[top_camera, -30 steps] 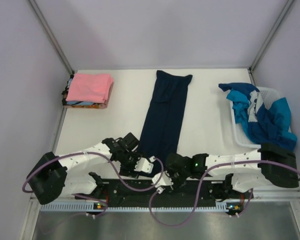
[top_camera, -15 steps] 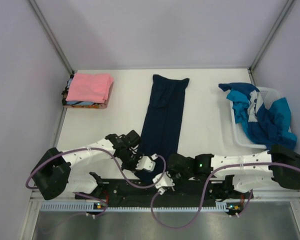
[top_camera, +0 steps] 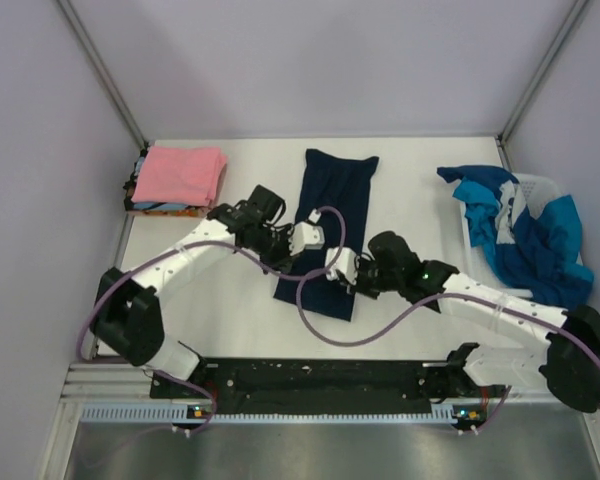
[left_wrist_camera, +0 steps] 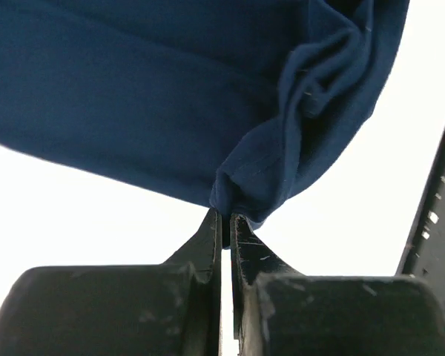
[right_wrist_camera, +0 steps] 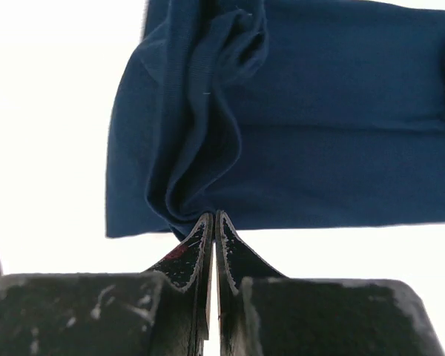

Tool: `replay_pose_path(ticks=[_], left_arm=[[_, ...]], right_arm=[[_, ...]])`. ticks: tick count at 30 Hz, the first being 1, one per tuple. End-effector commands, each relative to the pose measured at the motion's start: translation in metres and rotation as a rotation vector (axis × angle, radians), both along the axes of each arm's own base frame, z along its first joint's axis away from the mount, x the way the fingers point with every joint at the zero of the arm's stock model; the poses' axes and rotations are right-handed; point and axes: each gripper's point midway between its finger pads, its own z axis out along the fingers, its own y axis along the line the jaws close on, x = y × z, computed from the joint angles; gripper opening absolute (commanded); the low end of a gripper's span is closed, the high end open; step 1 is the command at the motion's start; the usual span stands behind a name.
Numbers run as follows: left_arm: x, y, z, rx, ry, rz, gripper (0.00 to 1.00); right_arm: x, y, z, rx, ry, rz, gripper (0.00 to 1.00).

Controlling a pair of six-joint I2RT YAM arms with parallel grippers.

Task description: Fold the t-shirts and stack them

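A dark navy t-shirt (top_camera: 336, 188) lies as a long narrow strip down the middle of the white table (top_camera: 215, 290). My left gripper (top_camera: 300, 244) and right gripper (top_camera: 340, 271) hang side by side over its middle. In the left wrist view the left gripper (left_wrist_camera: 226, 216) is shut on a bunched hem corner of the navy cloth (left_wrist_camera: 133, 89). In the right wrist view the right gripper (right_wrist_camera: 212, 216) is shut on a pinched fold of the same cloth (right_wrist_camera: 341, 111). The cloth hangs from both grips above the table.
A folded stack topped by a pink t-shirt (top_camera: 181, 174) sits at the far left corner. At the right a white basket (top_camera: 541, 183) holds crumpled teal and blue t-shirts (top_camera: 525, 240). The black arm rail (top_camera: 320, 380) runs along the near edge.
Both grippers shut on the navy shirt's near end, then rose and moved away from the near edge, carrying that end over the shirt's middle.
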Motion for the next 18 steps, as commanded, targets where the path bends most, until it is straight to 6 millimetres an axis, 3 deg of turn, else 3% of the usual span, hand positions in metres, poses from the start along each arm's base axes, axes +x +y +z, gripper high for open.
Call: replay_pose_path(ticks=[1, 8, 13, 18], left_arm=[[0.060, -0.006, 0.009, 0.007, -0.019, 0.161, 0.01], [0.125, -0.013, 0.006, 0.036, -0.035, 0.282, 0.01], [0.153, -0.019, 0.000, 0.047, -0.030, 0.320, 0.01], [0.166, -0.020, -0.018, 0.075, -0.002, 0.349, 0.02]], right_arm=[[0.071, 0.006, 0.040, 0.126, -0.124, -0.151, 0.00], [0.139, -0.012, 0.036, 0.106, -0.161, -0.275, 0.00], [0.162, -0.020, 0.026, 0.076, -0.154, -0.298, 0.00], [0.175, -0.022, 0.018, 0.077, -0.141, -0.307, 0.00]])
